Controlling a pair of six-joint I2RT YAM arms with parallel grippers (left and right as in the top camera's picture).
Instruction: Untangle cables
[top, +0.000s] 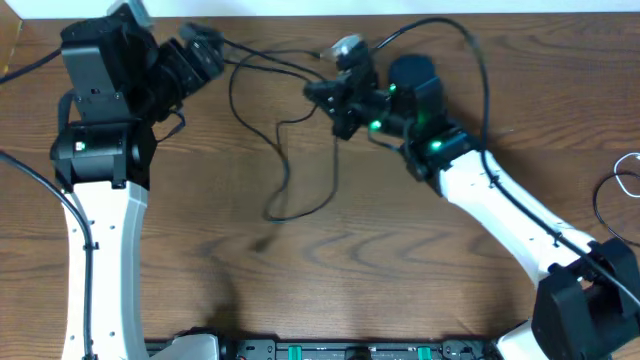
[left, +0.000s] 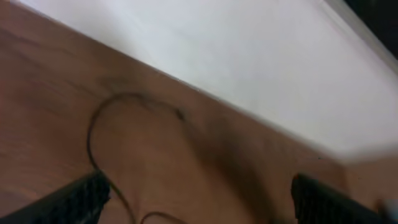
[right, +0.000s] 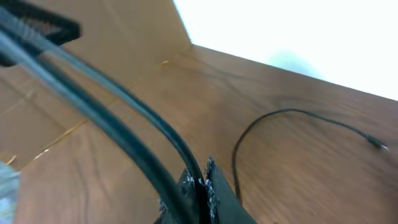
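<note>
Brown wood-grain table (top: 330, 260), white wall (left: 249, 50) behind (blurred); left jaws spread, right jaws pinching black cable (right: 158, 129).

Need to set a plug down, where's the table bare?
Bare: the near middle, between the left arm and right arm, below the black cords; also between right arm and white cord. Crowded: the far middle, around the cords.

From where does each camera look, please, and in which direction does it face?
Overhead: fixed above, facing straight down on the brown wooden table; the left gripper and right gripper show.
Left wrist: mounted behind the left gripper, facing low across the table to a white wall; its open black fingers show.
Right wrist: mounted behind the right gripper, facing across the table; its shut fingers pinch a thin black cable.
Shared: all views show table and thin black cable.
</note>
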